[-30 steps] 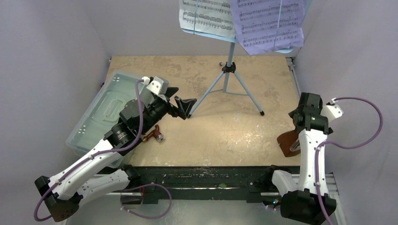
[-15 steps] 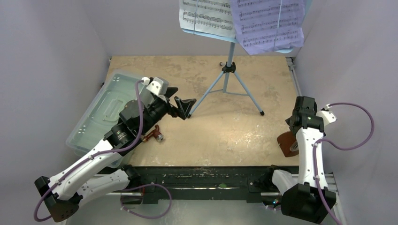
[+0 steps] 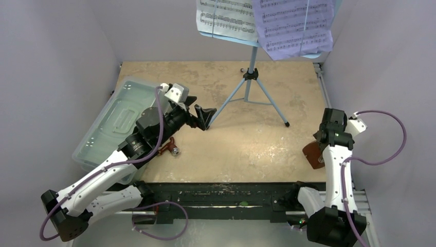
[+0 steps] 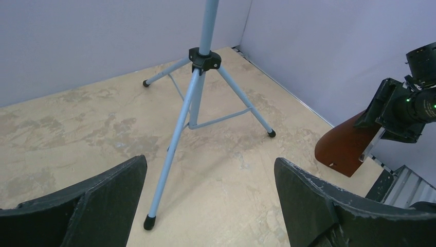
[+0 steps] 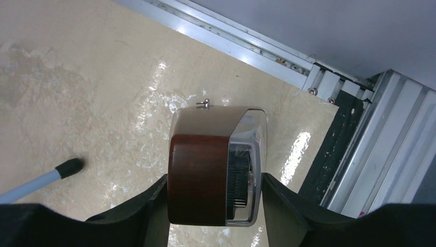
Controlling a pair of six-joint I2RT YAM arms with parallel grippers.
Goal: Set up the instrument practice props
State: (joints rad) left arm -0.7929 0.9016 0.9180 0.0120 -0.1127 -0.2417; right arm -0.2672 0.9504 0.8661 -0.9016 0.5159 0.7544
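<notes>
Right gripper (image 5: 215, 185) closed on the metronome (image 5: 198, 175), one finger against the brown side, the other against the clear cover. Metronome at the lower right of the top view, close to the table's right edge. Small, with a glossy red-brown body, a clear front cover over a dark ribbed face, and a tiny metal pin at the far end. Tilted in the left wrist view, at the right of frame; on the table or lifted off it, impossible to tell.

Stand (image 3: 250, 77) upright at upper centre of the top view: light blue, three spread legs with black feet, black hub on the pole. At the top edge, on its desk, a white page (image 3: 226, 18) to the left and a lilac page (image 3: 293, 25) to the right, the lilac one hanging lower. Printed staves and notes on both; any wording too small to read.

Left gripper (image 4: 209, 167) wide open with nothing between the jaws, left of centre, just beside the nearest stand foot. Clear box (image 3: 110, 123) at left, partly under that arm. Small brown-and-metal piece (image 3: 169, 149) on the table (image 3: 247, 149) near the box. Metal rail (image 5: 247, 43) along the table's edge.
</notes>
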